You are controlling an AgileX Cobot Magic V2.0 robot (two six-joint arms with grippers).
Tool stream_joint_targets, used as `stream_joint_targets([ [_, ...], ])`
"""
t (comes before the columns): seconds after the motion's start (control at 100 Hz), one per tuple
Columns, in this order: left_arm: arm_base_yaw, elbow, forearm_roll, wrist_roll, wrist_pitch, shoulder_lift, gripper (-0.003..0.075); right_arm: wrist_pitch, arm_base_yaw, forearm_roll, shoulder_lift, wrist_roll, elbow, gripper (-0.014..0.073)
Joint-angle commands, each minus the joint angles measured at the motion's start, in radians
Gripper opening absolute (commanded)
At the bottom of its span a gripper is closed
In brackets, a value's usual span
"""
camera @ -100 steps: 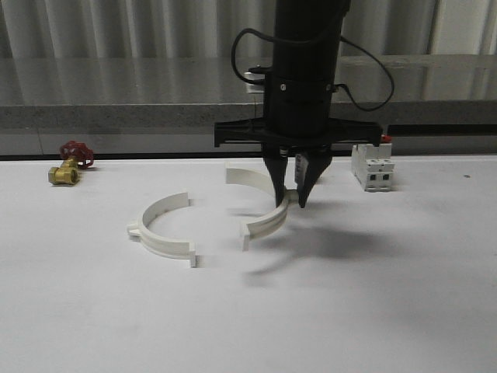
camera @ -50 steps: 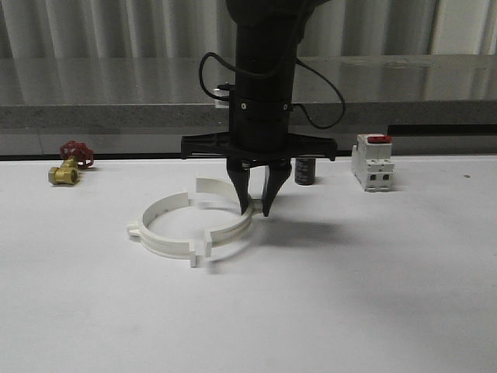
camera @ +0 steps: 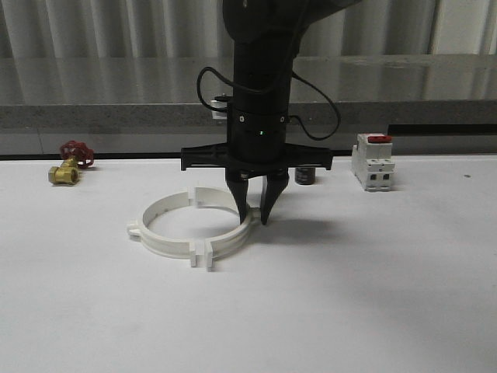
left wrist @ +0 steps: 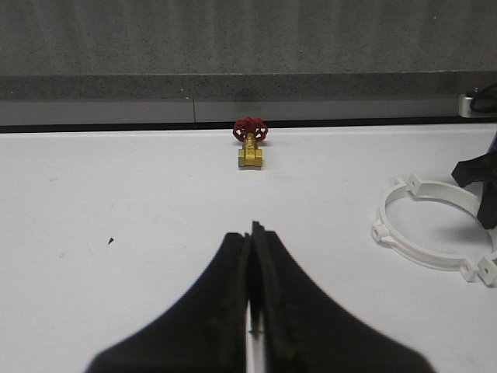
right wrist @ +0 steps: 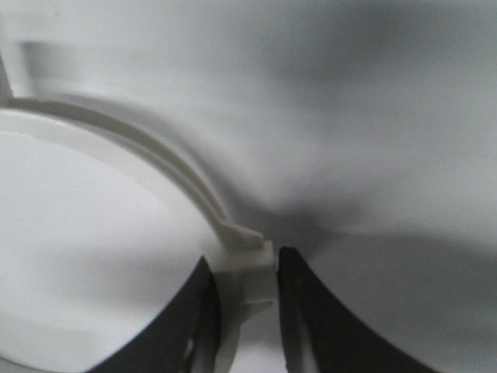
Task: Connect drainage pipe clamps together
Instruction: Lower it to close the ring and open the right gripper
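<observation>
Two white drainage pipe clamps lie on the white table as one ring. The left half [camera: 155,241] and the right half [camera: 231,241] meet with their end tabs side by side at the front and back. My right gripper [camera: 253,220] points straight down and is shut on the right half at its side lug. In the right wrist view the lug [right wrist: 247,272] sits between the black fingers [right wrist: 303,311] of that gripper [right wrist: 246,268]. My left gripper [left wrist: 252,229] is shut with nothing in it, high over bare table, well to the left of the ring [left wrist: 423,252].
A brass valve with a red handle [camera: 68,165] [left wrist: 251,144] lies at the far left by the table's back edge. A white switch with a red top [camera: 371,163] and a small black cylinder [camera: 304,176] stand at the back right. A grey ledge [camera: 93,116] runs behind the table.
My right gripper has carried the right clamp half to the left and set it down against the left half, closing the gap into one ring. The left half has not moved.
</observation>
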Motion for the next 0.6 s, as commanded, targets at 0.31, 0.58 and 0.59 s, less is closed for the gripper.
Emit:
stream_joint_targets([
  [0.31,0.003,-0.025,-0.002,-0.002,-0.084,0.011,-0.0021,-0.040,0.000,-0.003,-0.065,0.027,-0.033,0.0002],
  [0.58,0.003,-0.025,-0.002,-0.002,-0.084,0.011,-0.0021,-0.046,0.000,-0.003,-0.065,0.027,-0.033,0.0395],
  [0.59,0.003,-0.025,-0.002,-0.002,-0.084,0.011,-0.0021,-0.046,0.000,-0.003,-0.065,0.027,-0.033,0.0407],
])
